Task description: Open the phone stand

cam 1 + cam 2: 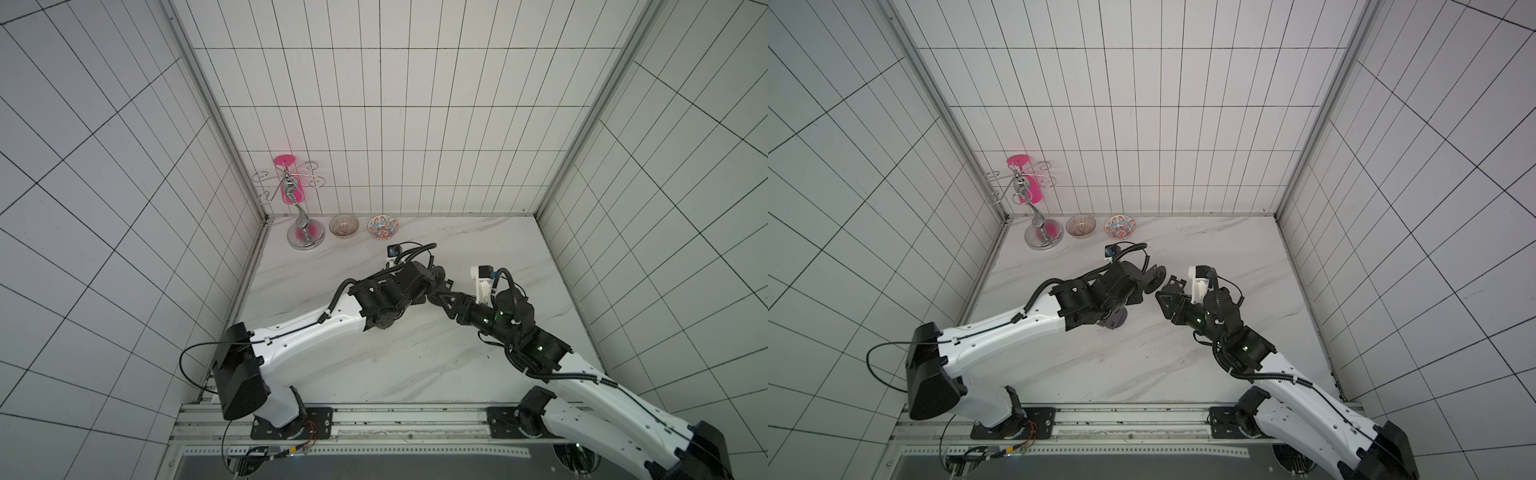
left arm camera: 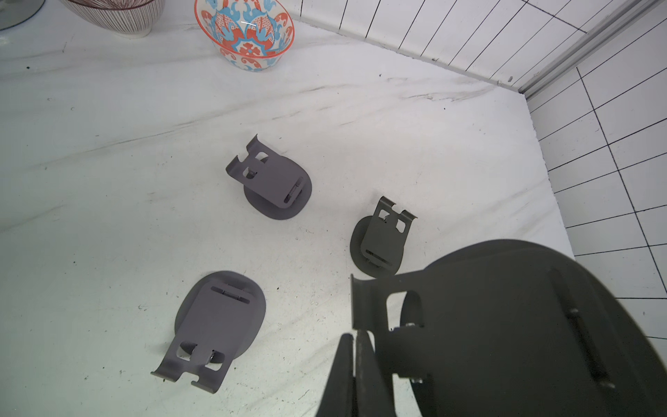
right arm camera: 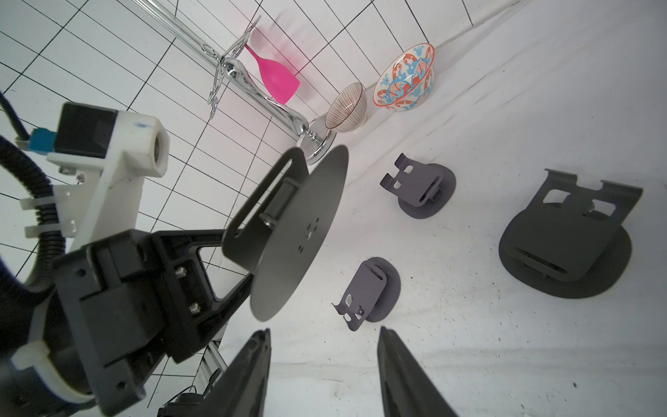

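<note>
Jaws of the left gripper (image 2: 355, 346) squeeze a dark grey metal phone stand (image 2: 505, 325) in the air. The right gripper (image 3: 325, 330) is spread wide and holds nothing.

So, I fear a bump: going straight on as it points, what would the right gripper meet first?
Probably the round base of the phone stand held by the left gripper; depth is unclear, so it may only graze the rim.

Rack (image 1: 306, 241) in tabletop's (image 1: 415, 365) back left corner, glass (image 3: 276, 77) hanging on it, two bowls (image 1: 344, 225) (image 1: 382, 227) right of it, three stands (image 2: 274, 180) (image 2: 382, 238) (image 2: 216, 325) apart before the bowls, fourth stand (image 2: 505, 325) aloft in left end effector (image 2: 357, 357)
</note>
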Controlling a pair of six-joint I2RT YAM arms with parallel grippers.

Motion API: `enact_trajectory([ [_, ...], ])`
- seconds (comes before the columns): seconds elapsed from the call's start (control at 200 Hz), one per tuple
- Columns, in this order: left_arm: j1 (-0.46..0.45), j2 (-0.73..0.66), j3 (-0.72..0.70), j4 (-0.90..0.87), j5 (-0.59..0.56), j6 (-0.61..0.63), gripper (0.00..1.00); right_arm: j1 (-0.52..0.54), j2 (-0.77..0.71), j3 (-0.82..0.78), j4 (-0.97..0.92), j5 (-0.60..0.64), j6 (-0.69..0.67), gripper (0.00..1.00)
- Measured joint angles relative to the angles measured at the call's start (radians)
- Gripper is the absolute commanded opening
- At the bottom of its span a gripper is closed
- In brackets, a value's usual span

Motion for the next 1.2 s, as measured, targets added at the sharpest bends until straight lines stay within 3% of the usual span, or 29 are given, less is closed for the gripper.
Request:
enact_trajectory([
  [0.7, -0.021, 0.011, 0.010, -0.028, -0.070, 0.000, 0.00, 0.011, 0.084, 0.039, 0.013, 0.081, -0.036, 0.57],
  [1.199, -0.024, 0.010, 0.014, -0.025, -0.110, 0.001, 0.00, 0.011, 0.146, 0.073, 0.053, 0.098, -0.044, 0.55],
])
